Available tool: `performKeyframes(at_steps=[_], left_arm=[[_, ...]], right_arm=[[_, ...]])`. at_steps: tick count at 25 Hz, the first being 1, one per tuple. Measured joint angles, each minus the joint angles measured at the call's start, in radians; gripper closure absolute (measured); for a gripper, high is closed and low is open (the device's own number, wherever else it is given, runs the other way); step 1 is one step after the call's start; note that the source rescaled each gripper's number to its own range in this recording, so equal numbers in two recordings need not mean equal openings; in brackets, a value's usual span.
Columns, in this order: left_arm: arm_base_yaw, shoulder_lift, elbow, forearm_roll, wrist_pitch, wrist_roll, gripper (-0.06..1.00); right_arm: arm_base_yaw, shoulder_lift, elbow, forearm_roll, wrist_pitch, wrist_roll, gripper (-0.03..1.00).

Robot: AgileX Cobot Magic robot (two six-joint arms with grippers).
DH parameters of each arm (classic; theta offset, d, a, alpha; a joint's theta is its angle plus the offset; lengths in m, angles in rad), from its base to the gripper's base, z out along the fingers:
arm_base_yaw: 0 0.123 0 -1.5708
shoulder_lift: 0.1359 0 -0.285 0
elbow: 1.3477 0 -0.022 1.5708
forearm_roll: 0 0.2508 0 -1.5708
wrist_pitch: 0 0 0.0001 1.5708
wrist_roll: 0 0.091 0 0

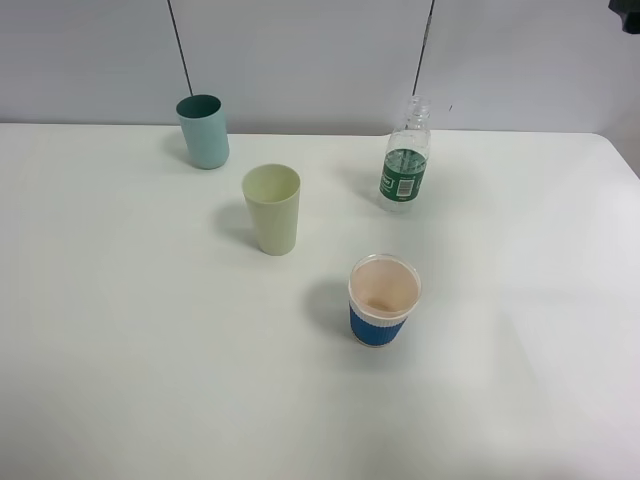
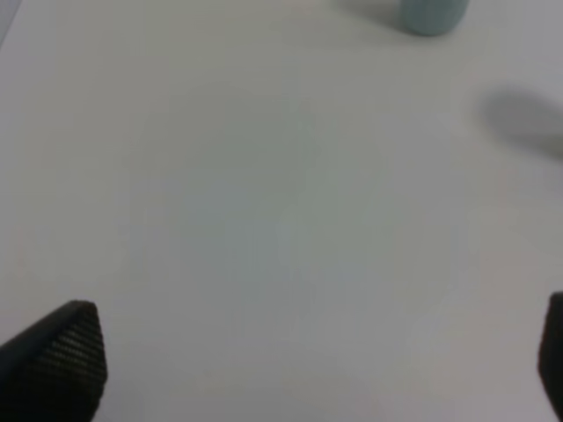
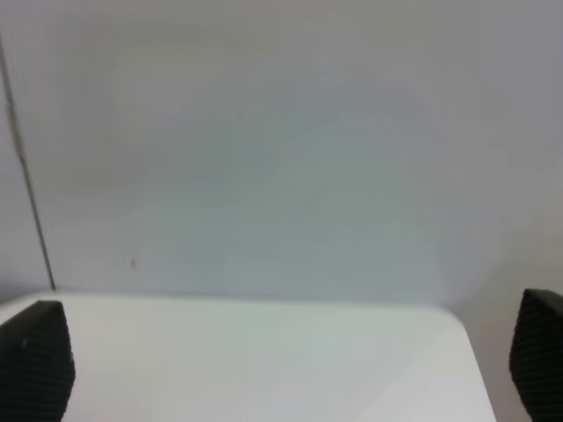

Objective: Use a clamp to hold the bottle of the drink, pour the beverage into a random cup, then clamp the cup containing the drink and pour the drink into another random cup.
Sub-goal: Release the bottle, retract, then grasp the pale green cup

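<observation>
My left claw (image 2: 299,365) stands wide, its two ribbed black fingertips (image 2: 54,362) at opposite edges of the left wrist view, with bare white table (image 1: 120,350) between them and nothing held. My right claw (image 3: 286,360) is likewise spread wide and holds nothing; beyond its fingertips (image 3: 35,360) lie a rounded table corner and the pale wall (image 3: 281,132). Only a tip of my right claw appears in the high view.

On the table, nearest the front edge, stands the blue-banded cup (image 1: 383,300), upright, slightly right of centre, with a clear rim and a pinkish-beige inside.

Farther back and to the left stands the pale yellow-green cup (image 1: 272,208), upright, tapered and well apart from the blue-banded cup. Whether either cup holds liquid I cannot tell.

Farther again, on the right, stands the bottle (image 1: 404,160), upright, clear and ribbed, with a green label round its lower body. It is apart from both cups. The level of the beverage inside is not discernible.

At the far left stands the teal cup (image 1: 203,131), upright and near the table's back edge. Its base also shows, blurred, in the left wrist view.

Behind everything, two thin dark cables (image 1: 180,47) run down the wall. The dark tip of my right claw sits in the upper right corner of the high view.
</observation>
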Motion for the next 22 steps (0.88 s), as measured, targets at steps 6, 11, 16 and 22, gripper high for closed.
performKeyframes(at_steps=[6, 11, 16, 22], left_arm=[[0.0, 0.0, 0.0, 0.0, 0.0, 0.0, -0.06], [0.0, 0.0, 0.0, 0.0, 0.0, 0.0, -0.06], [0.0, 0.0, 0.0, 0.0, 0.0, 0.0, -0.06], [0.0, 0.0, 0.0, 0.0, 0.0, 0.0, -0.06]], right_arm=[[-0.095, -0.077, 0.0, 0.0, 0.166, 0.002, -0.02], [-0.128, -0.192, 0.0, 0.0, 0.272, 0.017, -0.03], [-0.13, -0.336, 0.0, 0.0, 0.465, 0.018, -0.03], [-0.13, -0.539, 0.0, 0.026, 0.685, 0.02, -0.03]])
